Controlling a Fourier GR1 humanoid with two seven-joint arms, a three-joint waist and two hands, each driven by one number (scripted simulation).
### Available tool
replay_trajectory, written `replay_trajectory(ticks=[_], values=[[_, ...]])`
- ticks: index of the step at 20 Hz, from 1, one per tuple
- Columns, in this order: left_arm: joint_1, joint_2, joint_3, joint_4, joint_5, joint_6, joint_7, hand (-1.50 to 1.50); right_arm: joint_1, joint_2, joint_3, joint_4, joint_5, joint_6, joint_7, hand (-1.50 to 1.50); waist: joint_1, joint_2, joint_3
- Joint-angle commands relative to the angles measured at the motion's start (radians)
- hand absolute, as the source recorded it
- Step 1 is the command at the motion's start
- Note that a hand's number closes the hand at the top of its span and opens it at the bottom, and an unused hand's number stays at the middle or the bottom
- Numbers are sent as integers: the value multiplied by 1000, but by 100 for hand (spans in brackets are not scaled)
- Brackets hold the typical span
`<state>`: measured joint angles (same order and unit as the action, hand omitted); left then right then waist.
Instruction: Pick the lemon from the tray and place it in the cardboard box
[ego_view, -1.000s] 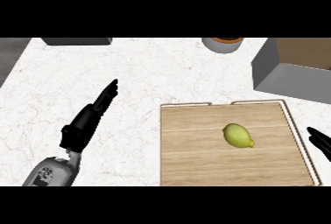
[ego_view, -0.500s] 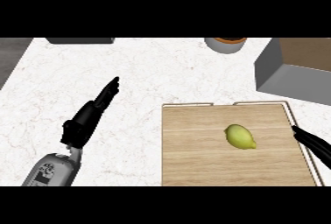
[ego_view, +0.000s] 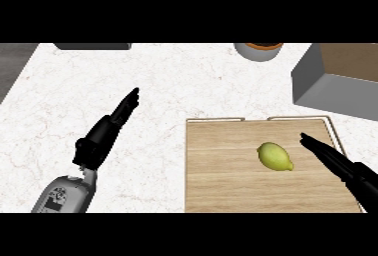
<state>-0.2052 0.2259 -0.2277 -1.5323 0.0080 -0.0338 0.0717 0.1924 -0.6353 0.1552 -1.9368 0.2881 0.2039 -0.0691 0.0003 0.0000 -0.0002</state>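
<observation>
While the lemon lay on the tray, the right robot hand reached beside it, fingers straight, ungrasped. Next it should close around the lemon. The left robot hand rested open on the counter.

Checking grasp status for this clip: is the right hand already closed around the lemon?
No. The lemon lies bare on the wooden tray, and the right hand is beside it with straight fingers, not touching it.

I see bare tray wood all around the lemon; my right hand sits just beside it. The cardboard box beyond looks open-topped, probably.
</observation>
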Motion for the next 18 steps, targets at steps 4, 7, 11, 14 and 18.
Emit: replay_trajectory(ticks=[4, 7, 11, 14, 18], values=[[29, 16, 54, 13, -21, -68, -43, 0, -96, 131, 61, 116, 136, 21, 31, -150, 1, 0, 0], [-25, -46, 50, 51, -57, -45, -24, 0, -90, 180, 46, 186, 184, -7, -56, -150, -2, 0, 0], [7, -37, 73, 2, -57, -67, 16, 0, -40, 200, 19, 110, 207, -16, -79, -150, -4, -1, 0], [50, -65, 57, -122, -68, -58, 81, 0, -136, 232, 14, 247, 253, 8, -92, -150, 1, -1, 0], [40, -58, 95, -59, -82, -88, 41, 0, -94, 244, 22, 262, 292, 31, -130, -150, -2, -1, 0]])
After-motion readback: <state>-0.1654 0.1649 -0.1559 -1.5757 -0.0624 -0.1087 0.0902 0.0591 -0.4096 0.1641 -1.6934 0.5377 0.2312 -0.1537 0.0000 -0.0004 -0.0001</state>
